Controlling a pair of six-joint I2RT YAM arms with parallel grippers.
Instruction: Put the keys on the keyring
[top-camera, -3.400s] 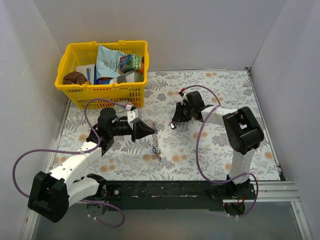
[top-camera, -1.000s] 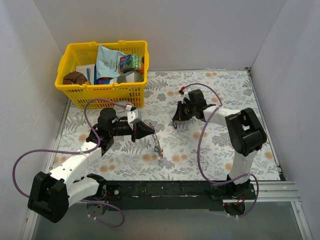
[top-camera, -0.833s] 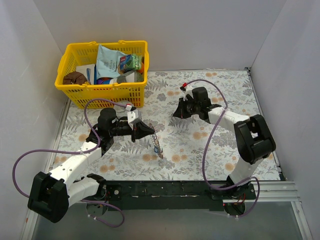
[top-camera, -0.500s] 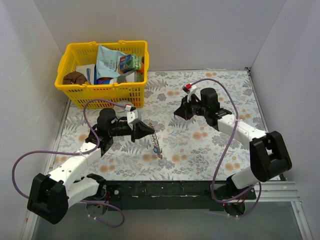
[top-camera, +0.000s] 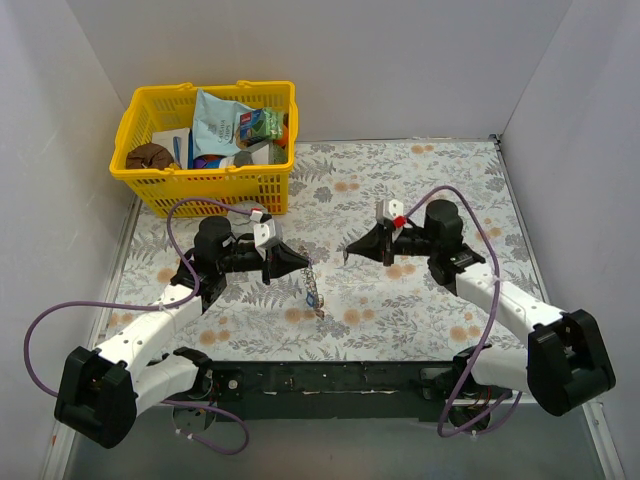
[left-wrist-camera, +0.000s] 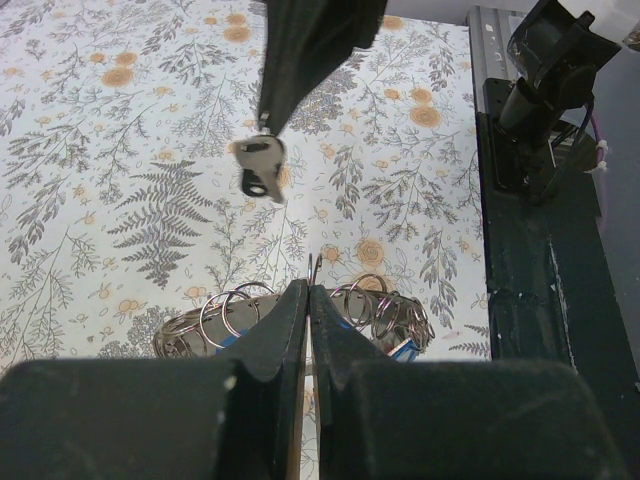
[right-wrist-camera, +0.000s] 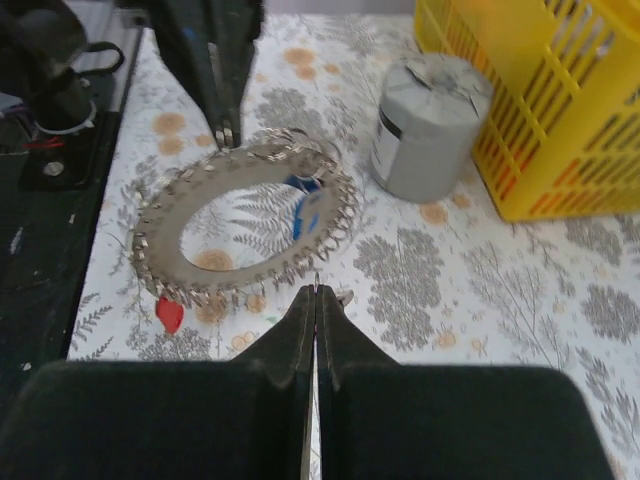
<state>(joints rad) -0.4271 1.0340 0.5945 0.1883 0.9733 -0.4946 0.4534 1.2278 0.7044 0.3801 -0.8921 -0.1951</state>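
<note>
My left gripper (top-camera: 302, 262) is shut on the keyring (top-camera: 314, 290), a flat silvery serrated ring that hangs from it just above the floral table. In the right wrist view the keyring (right-wrist-camera: 240, 215) shows a wide hole, a blue key (right-wrist-camera: 305, 210) and a red key head (right-wrist-camera: 170, 313) hanging on it. My right gripper (top-camera: 350, 252) is shut on a small silvery key (left-wrist-camera: 260, 170), held in the air a short way right of the ring. In the left wrist view the left gripper (left-wrist-camera: 309, 288) pinches the ring's edge (left-wrist-camera: 230, 315) between small wire loops.
A yellow basket (top-camera: 205, 140) full of packets stands at the back left. A grey cylindrical tin (right-wrist-camera: 430, 125) stands beside the basket (right-wrist-camera: 540, 100), behind the keyring. The black base rail (top-camera: 340, 378) runs along the near edge. White walls close in three sides.
The right arm has swung its elbow and wrist right and nearer, and its gripper tip has risen well above the table with the key. The left gripper has held the keyring still.
</note>
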